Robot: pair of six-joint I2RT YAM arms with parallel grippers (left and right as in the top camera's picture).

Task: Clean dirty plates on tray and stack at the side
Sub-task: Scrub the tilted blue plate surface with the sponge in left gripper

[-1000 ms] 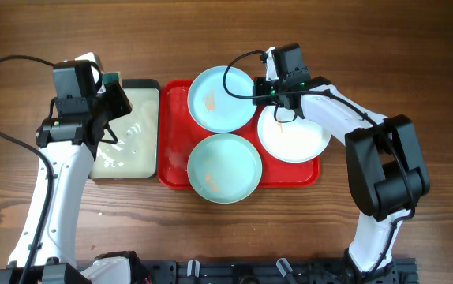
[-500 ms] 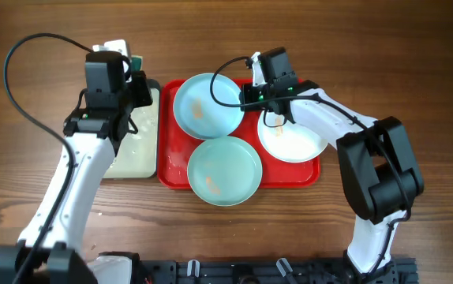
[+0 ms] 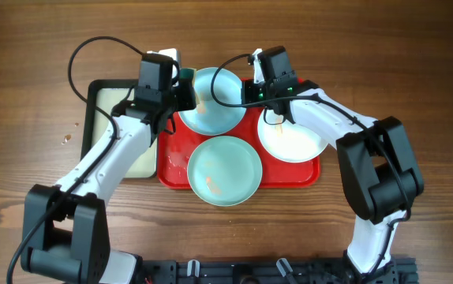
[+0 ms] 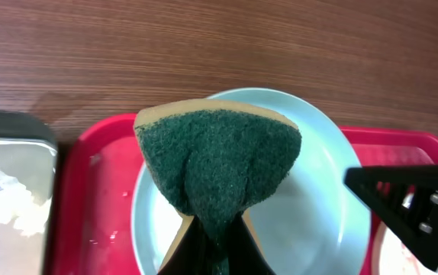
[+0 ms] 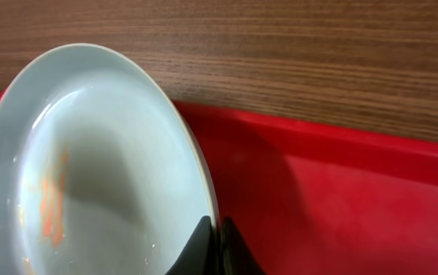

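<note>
The red tray [image 3: 305,175] holds a white plate [image 3: 293,142] at the right and a turquoise plate [image 3: 224,169] with orange smears at the front. My right gripper [image 3: 248,95] is shut on the rim of a second turquoise plate [image 3: 221,110], tilted up over the tray's back; its orange smear shows in the right wrist view [image 5: 89,191]. My left gripper [image 3: 181,95] is shut on a green and tan sponge [image 4: 217,164], held just over that plate's [image 4: 318,198] left part.
A black-rimmed tray with a pale wet inside [image 3: 120,110] lies left of the red tray. A small brown spot [image 3: 67,139] marks the wooden table to its left. The right arm reaches over the white plate.
My left arm has swung right from the black-rimmed tray, bringing the sponge over the held turquoise plate. The right gripper has shifted the plate slightly left and holds it.
</note>
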